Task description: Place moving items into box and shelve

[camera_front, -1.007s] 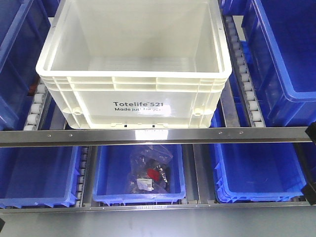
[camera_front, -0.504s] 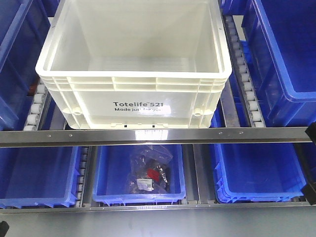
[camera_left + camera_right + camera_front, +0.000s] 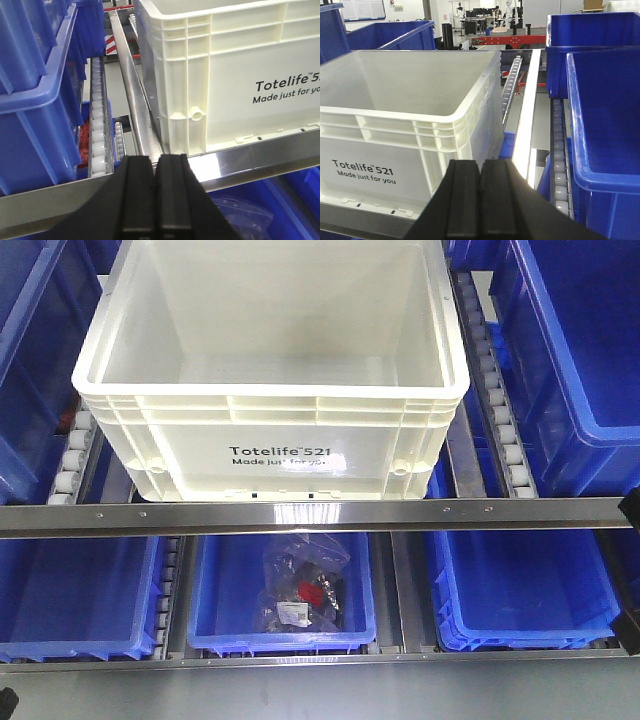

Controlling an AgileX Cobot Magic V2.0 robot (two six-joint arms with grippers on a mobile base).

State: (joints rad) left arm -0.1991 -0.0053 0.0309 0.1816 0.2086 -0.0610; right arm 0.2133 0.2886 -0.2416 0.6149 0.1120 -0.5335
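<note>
White crate (image 3: pixel 270 435), black print "Totelife 521 Made just for you" on front wall, sits on upper shelf level w/ its front base right behind the steel cross rail (image 3: pixel 320 515). Ribbed rim, open top; interior visible in front and R wrist views shows bare walls and floor, no toys seen inside or anywhere else in any view. Roller tracks (image 3: pixel 497 390) run along both sides of crate; large blue bins (image 3: pixel 580 360) flank it L and R on same level. Below the rail, three blue bins in a row; centre bin (image 3: pixel 283 640) holds a clear plastic bag (image 3: pixel 300 585) w/ dark contents and a red item, details too small to tell. L and R lower bins show only blue walls and floors. Left gripper (image 3: pixel 156 195): black fingers pressed together, no gap, nothing between them; sits low in front of the rail, near crate's front-left corner, apart from crate. Right gripper (image 3: pixel 481 200): fingers likewise pressed together, holding nothing; sits in front of crate's front-right corner, not touching it. R wrist view also shows a blue bin (image 3: pixel 605 125) just right of the roller track, and an open workshop area far behind the shelving, blurred.
</note>
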